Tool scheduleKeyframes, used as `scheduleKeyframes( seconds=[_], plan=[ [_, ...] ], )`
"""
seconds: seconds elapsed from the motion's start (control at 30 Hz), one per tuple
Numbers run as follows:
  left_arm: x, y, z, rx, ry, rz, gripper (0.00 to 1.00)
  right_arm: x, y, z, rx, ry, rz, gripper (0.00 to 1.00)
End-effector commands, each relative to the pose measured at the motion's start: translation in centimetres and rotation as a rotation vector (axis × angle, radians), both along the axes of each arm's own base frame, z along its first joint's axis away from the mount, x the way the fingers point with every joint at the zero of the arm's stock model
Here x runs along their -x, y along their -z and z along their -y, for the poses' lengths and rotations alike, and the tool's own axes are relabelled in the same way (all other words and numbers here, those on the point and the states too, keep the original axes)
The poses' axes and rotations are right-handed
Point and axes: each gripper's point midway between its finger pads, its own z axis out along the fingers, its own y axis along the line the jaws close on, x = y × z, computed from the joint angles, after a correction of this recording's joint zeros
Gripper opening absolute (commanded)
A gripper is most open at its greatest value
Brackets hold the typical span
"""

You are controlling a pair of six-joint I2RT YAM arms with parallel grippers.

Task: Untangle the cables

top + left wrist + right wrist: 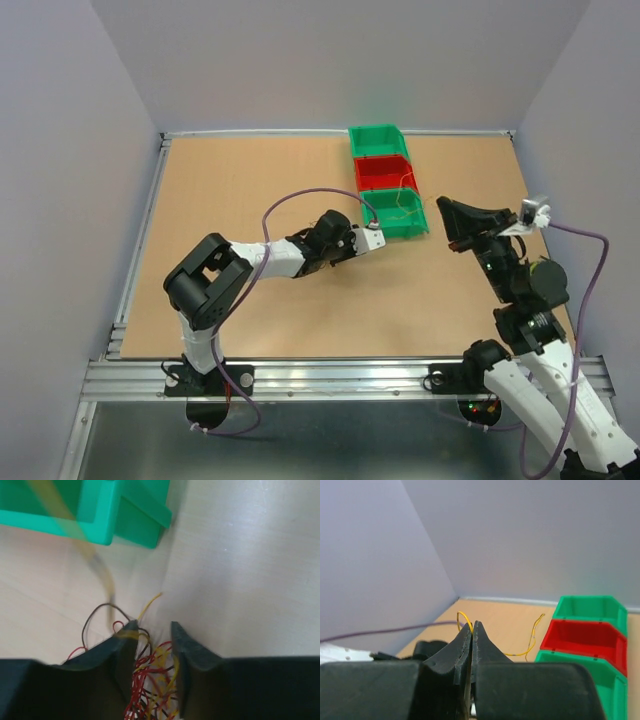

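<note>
A tangle of red, yellow and dark cables (150, 680) lies on the table between the fingers of my left gripper (152, 627), which is closed in on the clump. In the top view the left gripper (352, 248) sits just left of the near green bin (418, 222). My right gripper (471, 625) is shut on a yellow cable (532, 640) and held raised. In the top view the right gripper (447, 222) is right of that bin. The yellow cable (405, 195) runs from it over the bins toward the clump. A blurred yellow strand (97, 567) crosses the left wrist view.
Three bins stand in a row at the back: a far green bin (377, 140), a red bin (383, 172) and the near green one, whose corner (100, 515) is close ahead of the left gripper. A raised metal rim (140, 240) borders the table.
</note>
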Motion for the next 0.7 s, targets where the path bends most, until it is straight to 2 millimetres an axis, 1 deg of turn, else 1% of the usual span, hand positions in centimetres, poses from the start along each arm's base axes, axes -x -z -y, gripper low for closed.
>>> scheduleKeyframes(
  seconds=[0.0, 0.03, 0.07, 0.1, 0.13, 0.17, 0.2, 0.27, 0.3, 0.33, 0.37, 0.43, 0.47, 0.53, 0.57, 0.6, 0.63, 0.67],
  plan=[
    [-1.1, -1.4, 0.0, -0.026, -0.063, 0.038, 0.35, 2.3, -4.0, 5.0, -0.161, 0.187, 0.115, 0.00],
    [-1.6, -1.5, -0.4, -0.036, -0.095, 0.057, 0.27, 2.4, -3.7, 6.2, -0.185, 0.245, 0.112, 0.01],
    [-2.3, -1.6, -1.2, -0.054, -0.146, 0.082, 0.26, 3.9, -4.3, 7.4, -0.217, 0.272, 0.148, 0.01],
    [-2.4, -1.7, -1.2, -0.048, -0.150, 0.082, 0.25, 4.4, -4.2, 8.1, -0.233, 0.296, 0.154, 0.01],
    [-3.3, -2.0, -2.2, -0.048, -0.211, 0.094, 0.25, 4.9, -4.2, 8.9, -0.250, 0.320, 0.160, 0.01],
    [-3.8, -2.4, -2.7, -0.033, -0.243, 0.097, 0.25, 5.4, -4.1, 9.9, -0.271, 0.359, 0.166, 0.00],
    [-5.2, -2.9, -4.1, -0.016, -0.294, 0.094, 0.25, 6.5, -4.2, 10.6, -0.293, 0.371, 0.184, 0.01],
    [-6.5, -3.3, -5.5, 0.020, -0.354, 0.065, 0.25, 7.4, -4.1, 11.7, -0.325, 0.403, 0.192, 0.00],
    [-7.4, -3.5, -6.5, 0.032, -0.388, 0.056, 0.25, 7.6, -3.8, 12.0, -0.332, 0.415, 0.188, 0.01],
    [-8.8, -3.6, -8.3, 0.048, -0.449, 0.037, 0.23, 8.5, -4.0, 12.9, -0.367, 0.433, 0.207, 0.00],
    [-9.6, -3.7, -9.6, 0.054, -0.482, 0.032, 0.21, 8.6, -3.9, 13.2, -0.378, 0.446, 0.206, 0.00],
    [-10.8, -4.0, -11.6, 0.067, -0.536, 0.028, 0.18, 8.4, -3.6, 13.6, -0.377, 0.467, 0.179, 0.01],
    [-12.0, -4.6, -14.1, 0.085, -0.597, 0.037, 0.13, 8.4, -3.6, 13.7, -0.385, 0.475, 0.176, 0.01],
    [-12.5, -5.2, -15.8, 0.133, -0.633, 0.021, 0.06, 8.3, -3.5, 13.7, -0.385, 0.473, 0.176, 0.00],
    [-12.9, -6.3, -16.9, 0.178, -0.649, 0.021, 0.02, 8.3, -3.6, 13.2, -0.368, 0.455, 0.178, 0.01],
    [-13.0, -6.8, -17.4, 0.192, -0.653, 0.027, 0.02, 8.3, -3.7, 12.9, -0.357, 0.438, 0.183, 0.00],
    [-12.7, -6.9, -17.2, 0.213, -0.634, 0.025, 0.02, 8.3, -3.9, 12.5, -0.341, 0.422, 0.187, 0.01],
    [-12.5, -7.8, -17.3, 0.229, -0.631, 0.040, 0.02, 7.8, -3.8, 11.3, -0.301, 0.380, 0.178, 0.00]
  ],
)
